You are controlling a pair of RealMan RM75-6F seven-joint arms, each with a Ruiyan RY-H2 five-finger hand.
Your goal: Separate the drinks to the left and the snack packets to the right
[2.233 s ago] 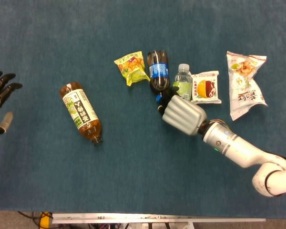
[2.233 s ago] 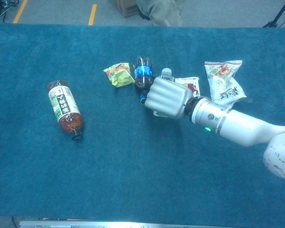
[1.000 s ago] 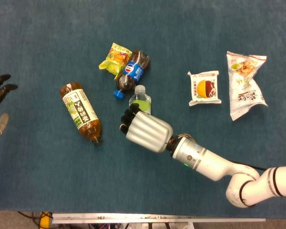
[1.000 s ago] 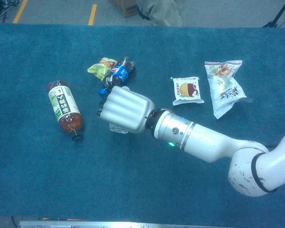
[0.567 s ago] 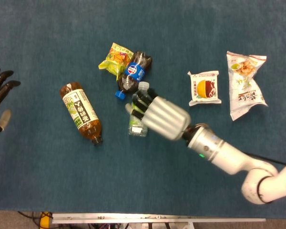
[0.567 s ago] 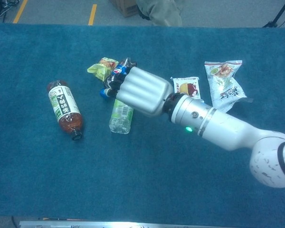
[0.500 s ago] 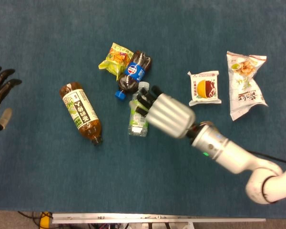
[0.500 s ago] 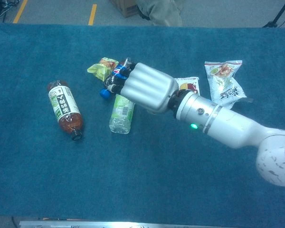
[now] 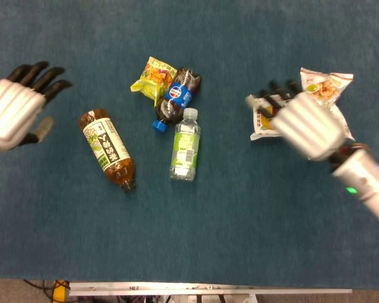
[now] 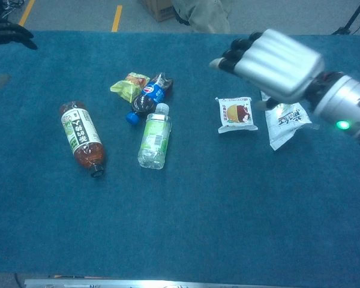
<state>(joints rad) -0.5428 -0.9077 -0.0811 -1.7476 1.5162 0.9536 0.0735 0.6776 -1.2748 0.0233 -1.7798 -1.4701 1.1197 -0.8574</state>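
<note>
Counter [image 9: 252, 240]: covered edge to edge in dark teal carpet-like cloth. Near edge carries a pale metal strip [image 9: 208, 291]. Beyond the far edge, chest view shows grey floor [image 10: 72, 15] with yellow line markings [image 10: 116, 18].

Drinks, all lying on their sides, left of centre:
- Tea bottle [image 9: 107, 149], brown, green-and-white label, cap toward the near edge; lies apart, furthest left.
- Cola bottle [image 9: 176, 98], blue label, blue cap pointing near-left.
- Water bottle [image 9: 185, 144], clear, green label, its cap just beside the cola bottle.

Snack packets:
- Yellow packet [image 9: 152, 77], touching the cola bottle's far-left side, among the drinks.
- Small white packet [image 10: 236, 114] with a red-and-yellow picture, right of centre.
- Tall white packet [image 10: 284, 114], just right of it, partly hidden by the right hand.

Hands:
- Left hand [image 9: 16, 108]: at the left edge, fingers spread, holding nothing.
- Right hand [image 10: 269, 63]: blurred, raised over the two white packets, fingers extended and apart, holding nothing.

Open room: wide bare cloth along the near side, and between the water bottle and the small white packet.
</note>
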